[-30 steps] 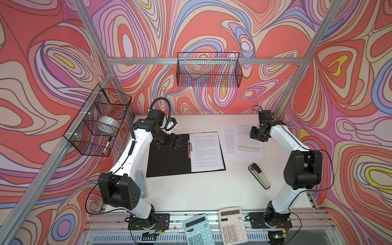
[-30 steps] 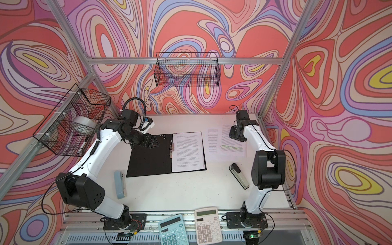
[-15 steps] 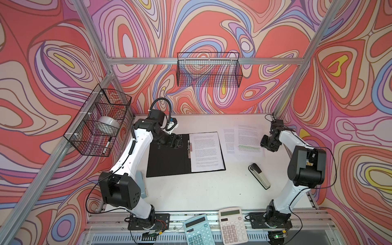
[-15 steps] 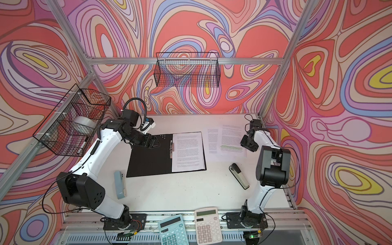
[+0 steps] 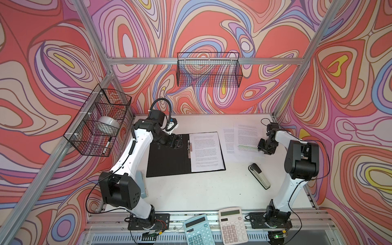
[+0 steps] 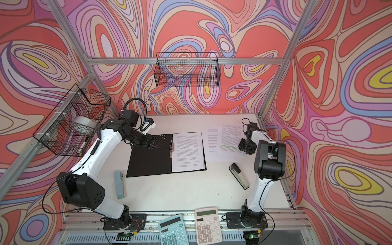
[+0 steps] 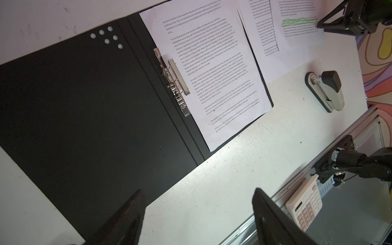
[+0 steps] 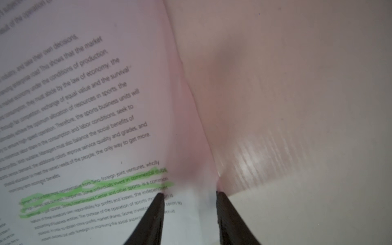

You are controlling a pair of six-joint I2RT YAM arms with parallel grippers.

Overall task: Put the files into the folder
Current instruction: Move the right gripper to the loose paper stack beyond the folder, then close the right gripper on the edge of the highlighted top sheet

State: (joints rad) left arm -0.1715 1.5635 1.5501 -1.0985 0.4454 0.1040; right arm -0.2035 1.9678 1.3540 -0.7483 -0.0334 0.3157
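At the right edge of the white printed sheet with green highlighted lines (image 8: pixel 84 127), the right gripper (image 8: pixel 189 196) has its jaws part-open, straddling that edge, nothing pinched. The sheet's long axis runs front-to-back. The open black-lined folder (image 5: pixel 167 161) lies just left of it, with one printed page (image 5: pixel 205 151) inside. The left gripper (image 7: pixel 197 195) hovers with jaws released over the folder's bare flap. A grey stapler (image 5: pixel 259 176) sits near, not blocking.
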